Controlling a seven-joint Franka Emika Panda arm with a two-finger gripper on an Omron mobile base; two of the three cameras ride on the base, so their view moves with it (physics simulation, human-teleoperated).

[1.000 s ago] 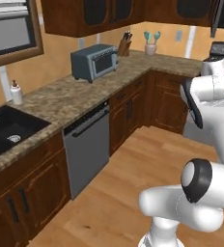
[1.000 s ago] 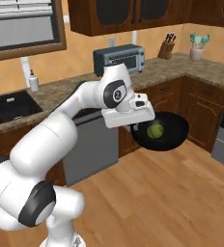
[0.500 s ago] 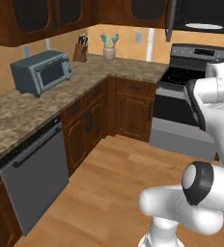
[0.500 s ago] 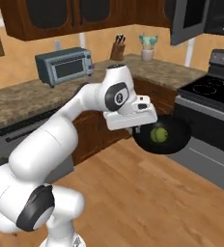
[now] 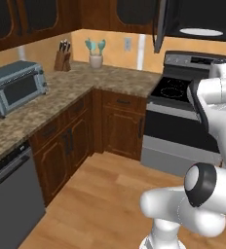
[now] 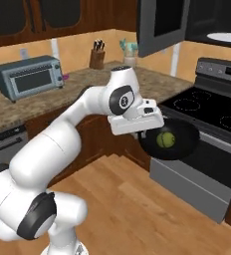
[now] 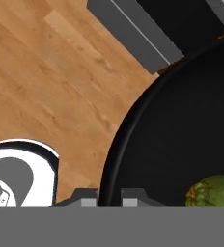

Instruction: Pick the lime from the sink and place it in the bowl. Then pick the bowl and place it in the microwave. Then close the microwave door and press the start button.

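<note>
My gripper (image 6: 144,137) is shut on the near rim of a black bowl (image 6: 179,149) and holds it level in the air, in front of the stove. The lime (image 6: 165,140), yellow-green, lies inside the bowl. In the hand view the bowl's rim (image 7: 118,144) runs between my fingertips (image 7: 86,198), and the lime (image 7: 213,193) shows at the lower right. The microwave (image 6: 218,22) hangs above the stove with its door (image 6: 160,24) swung open toward me. The microwave door (image 5: 159,25) shows edge-on in the left base view. The sink is out of view.
A black stove (image 6: 209,112) with a grey oven front stands under the microwave. On the granite counter (image 5: 61,99) sit a grey-blue toaster oven (image 5: 15,87), a knife block (image 5: 62,60) and a utensil jar (image 5: 95,58). A dishwasher (image 5: 10,204) is at lower left. Wood floor (image 5: 105,199) lies below.
The whole scene has slid left as the base drove on: the sink and dishwasher side dropped away, the stove and open microwave came in. The bowl with the lime stays in my gripper.
</note>
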